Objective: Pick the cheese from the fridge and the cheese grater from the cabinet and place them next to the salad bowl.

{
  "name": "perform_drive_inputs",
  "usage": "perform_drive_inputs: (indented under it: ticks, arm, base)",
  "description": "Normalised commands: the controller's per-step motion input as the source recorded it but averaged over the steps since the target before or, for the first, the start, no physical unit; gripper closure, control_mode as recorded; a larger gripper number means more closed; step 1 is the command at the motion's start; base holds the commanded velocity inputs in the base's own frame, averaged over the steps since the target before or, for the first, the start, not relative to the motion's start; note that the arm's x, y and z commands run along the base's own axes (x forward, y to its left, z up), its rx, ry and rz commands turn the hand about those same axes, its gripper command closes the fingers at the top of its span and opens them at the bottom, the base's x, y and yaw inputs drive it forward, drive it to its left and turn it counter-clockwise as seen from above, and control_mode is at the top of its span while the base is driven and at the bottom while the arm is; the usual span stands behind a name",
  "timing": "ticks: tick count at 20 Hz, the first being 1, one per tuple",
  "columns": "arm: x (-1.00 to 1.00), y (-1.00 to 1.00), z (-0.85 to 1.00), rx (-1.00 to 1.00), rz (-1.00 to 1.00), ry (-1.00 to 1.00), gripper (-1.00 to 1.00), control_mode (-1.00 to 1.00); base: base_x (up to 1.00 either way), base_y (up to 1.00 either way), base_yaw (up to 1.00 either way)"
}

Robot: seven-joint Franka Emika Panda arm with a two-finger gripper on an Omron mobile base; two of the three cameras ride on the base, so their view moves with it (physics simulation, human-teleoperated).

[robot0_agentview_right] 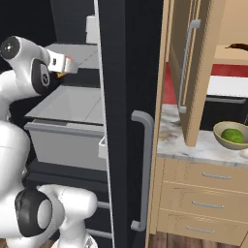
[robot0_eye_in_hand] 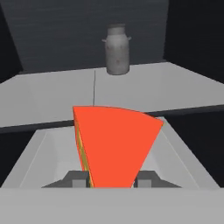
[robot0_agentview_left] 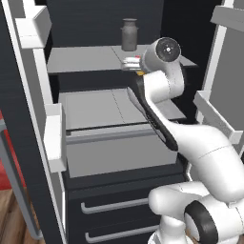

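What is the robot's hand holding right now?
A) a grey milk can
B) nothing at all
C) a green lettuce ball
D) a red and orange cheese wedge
D. In the hand view the cheese sits clamped between the two dark fingertips of the gripper, in front of the fridge shelf, while the grey can stands apart on the shelf farther back.

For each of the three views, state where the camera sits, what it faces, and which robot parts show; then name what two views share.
Left base view: behind the arm's left, facing the fridge shelves; white arm at right.
Right base view: behind its right, facing the fridge door edge, cabinet and salad bowl; arm at left.
Hand view: on the hand, facing along the end effector, shut on the cheese.
Shared: the grey jar appears in the left base and hand views.
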Motion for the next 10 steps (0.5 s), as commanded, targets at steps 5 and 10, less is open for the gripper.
perform_drive_inputs:
  ticks: [5,10]
  arm:
    - [-0.99,-0.2,0.0,0.0,0.0,0.0,1.0,-1.0]
    - [-0.76,-0.17,0.02,-0.06,0.0,0.12,1.0,-1.0]
  base:
    - [0.0,0.0,0.0]
    - [0.0,0.0,0.0]
